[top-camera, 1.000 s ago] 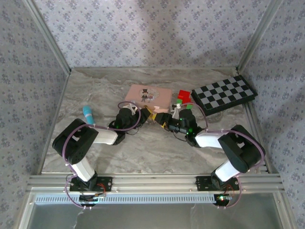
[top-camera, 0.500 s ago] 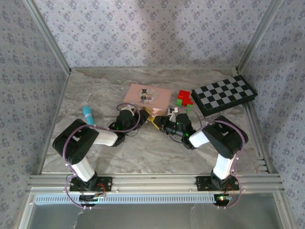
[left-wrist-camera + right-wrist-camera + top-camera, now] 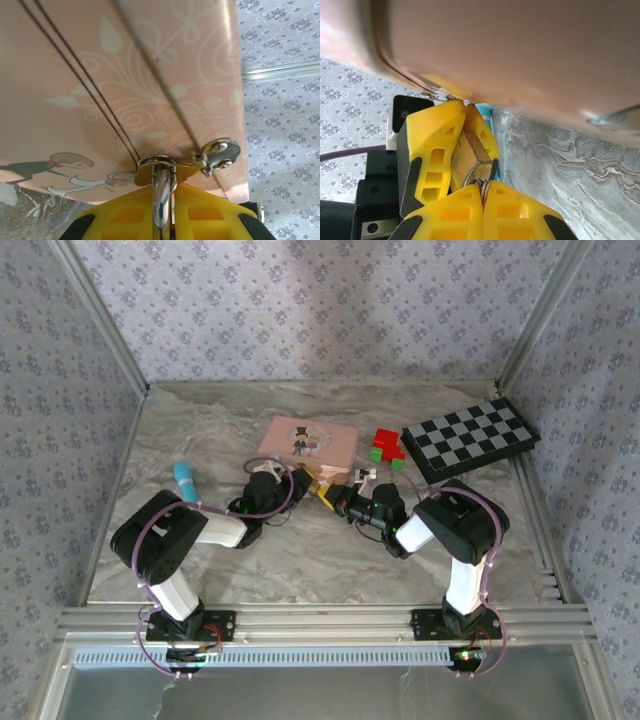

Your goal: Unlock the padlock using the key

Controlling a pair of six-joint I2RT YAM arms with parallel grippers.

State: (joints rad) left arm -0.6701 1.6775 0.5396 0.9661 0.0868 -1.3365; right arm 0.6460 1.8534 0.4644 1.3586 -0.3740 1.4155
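The pink illustrated box (image 3: 308, 443) lies mid-table, and both grippers meet at its near right corner. My left gripper (image 3: 172, 187) is shut on the padlock's silver shackle (image 3: 162, 192), close against the box's metal latch (image 3: 220, 152). In the right wrist view the brass padlock body (image 3: 470, 157) sits between the left gripper's yellow fingers (image 3: 432, 150). My right gripper (image 3: 482, 192) is shut on the key's ring (image 3: 484, 184) at the padlock's bottom end; the key blade is hidden. From above, the left gripper (image 3: 303, 478) and right gripper (image 3: 338, 500) nearly touch.
A folded chessboard (image 3: 470, 437) lies at the back right. Red and green blocks (image 3: 385, 448) sit between it and the box. A blue cylinder (image 3: 185, 478) rests behind the left arm. Patterned walls enclose the marble table (image 3: 300, 550).
The right arm's elbow has swung left and closer in, and its wrist has turned, with the gripper staying at the padlock. The left arm has held still.
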